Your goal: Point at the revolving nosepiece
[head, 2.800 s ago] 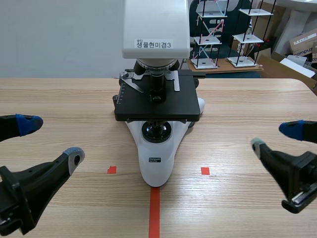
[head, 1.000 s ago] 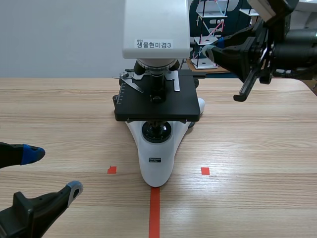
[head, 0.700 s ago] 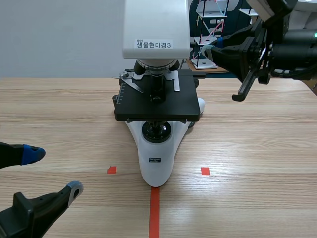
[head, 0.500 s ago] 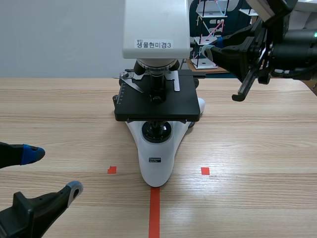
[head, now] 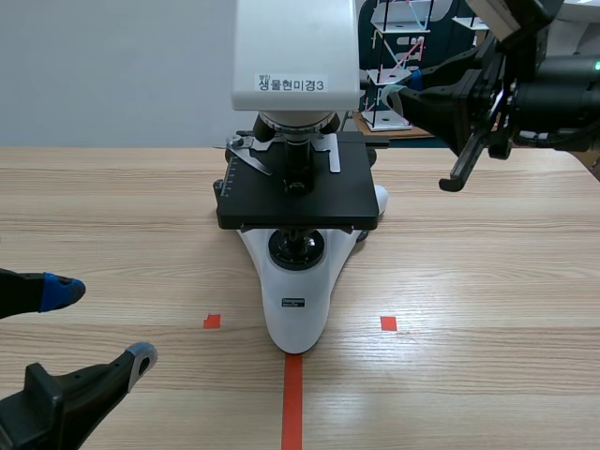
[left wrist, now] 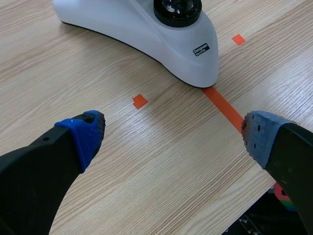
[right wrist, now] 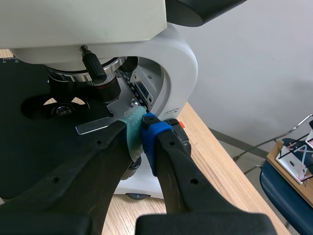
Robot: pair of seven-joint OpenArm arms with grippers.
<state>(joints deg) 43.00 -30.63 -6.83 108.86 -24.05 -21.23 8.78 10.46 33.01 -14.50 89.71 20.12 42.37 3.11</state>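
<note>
At table's far right, raised above the light wooden table (head: pixel 487 309), the right gripper (head: pixel 410 91) hangs level with the underside of the white microscope head. Its fingers are pressed together on nothing, grey-green pad (right wrist: pixel 133 128) against blue pad (right wrist: pixel 155 128), probably so the closed tip makes a single pointer.

The task's thing, the round metal-and-black revolving nosepiece (right wrist: pixel 73 74), sits under the boxy white microscope head (head: pixel 295 47), above the flat black stage (head: pixel 298 199). The right wrist view puts it ahead of the closed tip and apart from it, with no contact. The aim looks roughly right, maybe a bit low, nearer the stage edge.

The left gripper (head: pixel 101 321) is low at the near left with its fingers spread wide and nothing between them, well apart from the microscope. It looks parked to keep out of the way.

Possible obstructions:
- The curved white microscope arm (right wrist: pixel 171 58) stands just beside the pointing line.
- The overhanging head blocks any approach from above.
- A black objective lens (right wrist: pixel 100 85) and a thin silver stage clip (right wrist: pixel 95 126) crowd the gap.

The rounded white base (head: pixel 295 300) faces the robot at the orange tape line. Wire-frame model racks (head: pixel 469 66) and cardboard boxes (head: pixel 572 80) are behind, off the table.
</note>
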